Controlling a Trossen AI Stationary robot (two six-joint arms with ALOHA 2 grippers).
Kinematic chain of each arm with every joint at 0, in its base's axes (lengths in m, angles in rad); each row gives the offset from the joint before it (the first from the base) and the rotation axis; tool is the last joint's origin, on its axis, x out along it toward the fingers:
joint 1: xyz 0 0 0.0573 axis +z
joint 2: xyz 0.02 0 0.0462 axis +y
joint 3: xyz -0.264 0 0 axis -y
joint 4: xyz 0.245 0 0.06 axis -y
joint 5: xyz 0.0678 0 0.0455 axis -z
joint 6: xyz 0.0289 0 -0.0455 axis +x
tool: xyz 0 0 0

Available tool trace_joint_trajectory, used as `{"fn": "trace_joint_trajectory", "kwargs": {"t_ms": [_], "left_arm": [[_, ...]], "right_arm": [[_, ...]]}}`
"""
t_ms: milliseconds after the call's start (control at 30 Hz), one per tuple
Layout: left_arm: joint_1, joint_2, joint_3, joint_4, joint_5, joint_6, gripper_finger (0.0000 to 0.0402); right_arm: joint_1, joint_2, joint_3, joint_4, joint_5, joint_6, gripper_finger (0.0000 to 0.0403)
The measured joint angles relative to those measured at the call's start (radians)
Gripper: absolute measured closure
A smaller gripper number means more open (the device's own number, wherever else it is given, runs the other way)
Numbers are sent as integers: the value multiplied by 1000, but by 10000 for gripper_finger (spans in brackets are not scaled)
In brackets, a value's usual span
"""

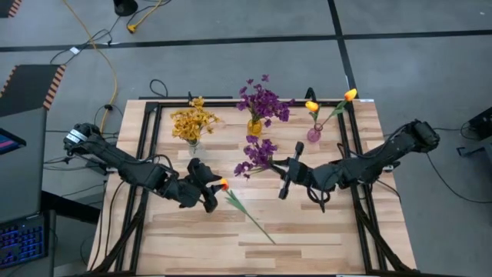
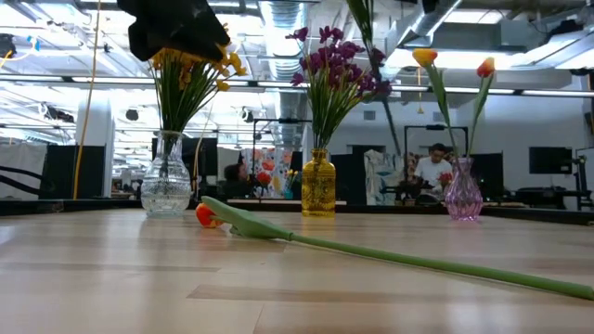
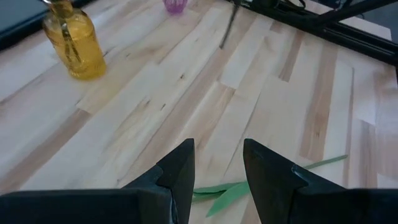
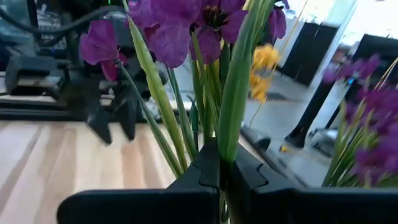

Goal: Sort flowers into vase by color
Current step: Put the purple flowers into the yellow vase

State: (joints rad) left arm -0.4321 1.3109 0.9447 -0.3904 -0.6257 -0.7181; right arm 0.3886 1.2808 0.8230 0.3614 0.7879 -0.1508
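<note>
Pinching a purple bunch (image 1: 258, 155) by its stems, the right gripper (image 1: 284, 178) sits clamped tight around the middle of the table (image 1: 323, 246), with the blossoms sticking out toward the vases. The left gripper (image 1: 211, 194) is just beside it toward the left edge, fingers (image 3: 180, 168) spread apart with nothing between them, hovering right over the blossom end of an orange tulip (image 1: 244, 208) that's lying flat on the wood. That stem runs diagonally out toward the front edge.

Along the far edge you've got three vases lined up: a clear glass vase (image 2: 166, 186) with yellow flowers (image 1: 192, 121) nearest the left corner, an amber vase (image 2: 318, 184) with purple flowers (image 1: 263, 100) in the middle, and a pink vase (image 2: 462, 190) holding two orange-yellow tulips (image 1: 330, 102) toward the right corner.

Plenty of bare wood across the whole front half. A black frame (image 1: 361, 192) runs inside the left, right and far edges, so the sides are tighter.
</note>
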Motion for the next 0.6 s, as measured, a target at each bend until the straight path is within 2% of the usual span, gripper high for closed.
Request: {"fn": "trace_joint_trajectory", "kwargs": {"t_ms": [233,467,600], "left_arm": [[30,0,0,40,25,17,278],[31,0,0,210,27,248,277],[31,0,0,303,35,347,259]], "right_arm": [[-12,0,0,137,-4,-170,370],[-13,0,0,169,-32,-224,369],[-19,0,0,170,-35,-224,369]]}}
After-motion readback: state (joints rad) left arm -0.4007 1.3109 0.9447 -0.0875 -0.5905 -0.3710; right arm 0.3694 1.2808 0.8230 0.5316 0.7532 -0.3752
